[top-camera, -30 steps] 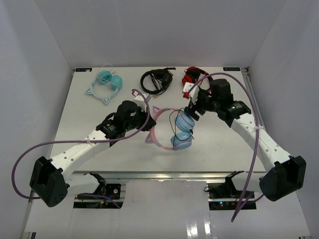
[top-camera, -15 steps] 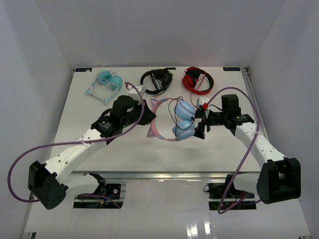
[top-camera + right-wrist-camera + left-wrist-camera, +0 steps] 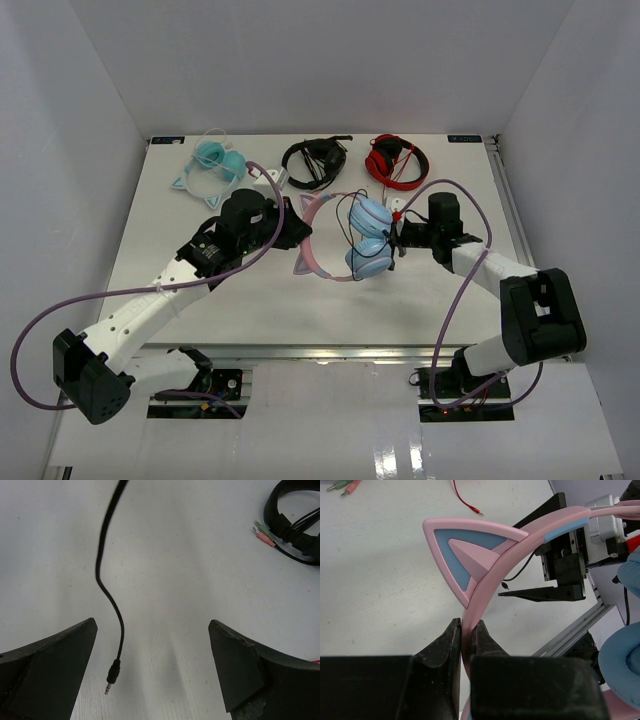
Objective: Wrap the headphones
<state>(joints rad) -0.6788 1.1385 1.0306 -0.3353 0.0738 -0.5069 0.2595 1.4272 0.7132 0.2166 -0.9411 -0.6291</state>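
The headphones have a pink cat-ear headband point(image 3: 312, 248) and two light blue earcups point(image 3: 371, 214). My left gripper point(image 3: 292, 231) is shut on the headband point(image 3: 468, 630) just below one cat ear point(image 3: 470, 550) and holds it off the table. The thin black cable point(image 3: 346, 222) hangs loose around the earcups. My right gripper point(image 3: 399, 238) is just right of the earcups, open and empty point(image 3: 152, 625). The cable's end with its plug point(image 3: 113, 672) dangles between the open fingers, close to the left finger point(image 3: 75, 645), touching neither.
All-teal cat-ear headphones point(image 3: 212, 165) lie at the back left, black headphones point(image 3: 313, 160) at the back middle, red headphones point(image 3: 395, 160) at the back right. The black ones, with green and pink plugs point(image 3: 262, 532), show in the right wrist view.
My right gripper swung from behind the upper earcup to the earcups' right side and its arm drew in. My left gripper lifted the headphones a little higher.
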